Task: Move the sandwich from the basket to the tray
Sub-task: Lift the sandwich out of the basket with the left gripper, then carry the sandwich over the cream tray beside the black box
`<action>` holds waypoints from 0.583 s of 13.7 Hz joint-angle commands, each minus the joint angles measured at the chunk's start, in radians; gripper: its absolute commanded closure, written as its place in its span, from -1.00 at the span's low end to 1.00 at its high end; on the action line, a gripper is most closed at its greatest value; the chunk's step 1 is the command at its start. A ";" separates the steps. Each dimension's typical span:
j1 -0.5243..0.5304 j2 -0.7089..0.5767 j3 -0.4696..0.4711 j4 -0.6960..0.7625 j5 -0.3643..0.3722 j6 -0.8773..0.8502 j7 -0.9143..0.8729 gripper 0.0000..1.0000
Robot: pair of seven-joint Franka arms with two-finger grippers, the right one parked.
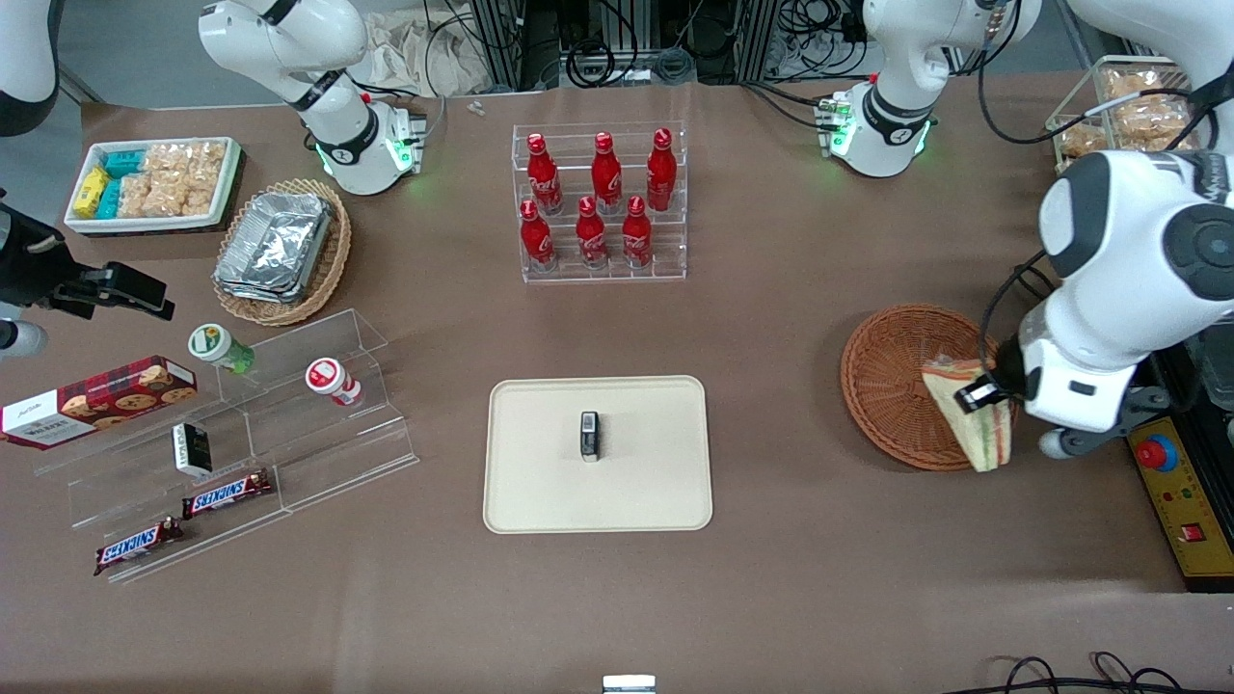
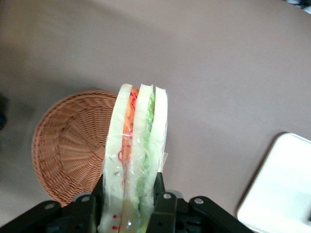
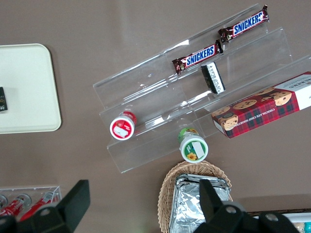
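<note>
Partly arm-hidden, claw (image 2: pixel 130 204) gripping sandwich (image 2: pixel 136 155) above basket (image 2: pixel 68 145)

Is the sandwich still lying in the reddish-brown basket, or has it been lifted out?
Lifted out: the gripper is shut on the sandwich, holding it above the empty basket.

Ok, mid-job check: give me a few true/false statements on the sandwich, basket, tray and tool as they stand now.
1. The tool is shut on the sandwich. True.
2. The sandwich lies flat in the basket. False: it is held above the basket's rim.
3. The tray holds nothing. False: a small dark object sits on it.
4. The tray is nearer the front camera than the red bottles. True.
5. The sandwich is on the tray. False: not yet placed.
</note>
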 commanded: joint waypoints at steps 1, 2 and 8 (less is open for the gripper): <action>-0.063 0.139 0.004 0.231 0.011 -0.135 -0.004 0.18; -0.098 0.171 0.004 0.261 0.009 -0.148 -0.007 0.19; -0.276 0.380 0.003 0.385 0.006 -0.024 -0.119 0.19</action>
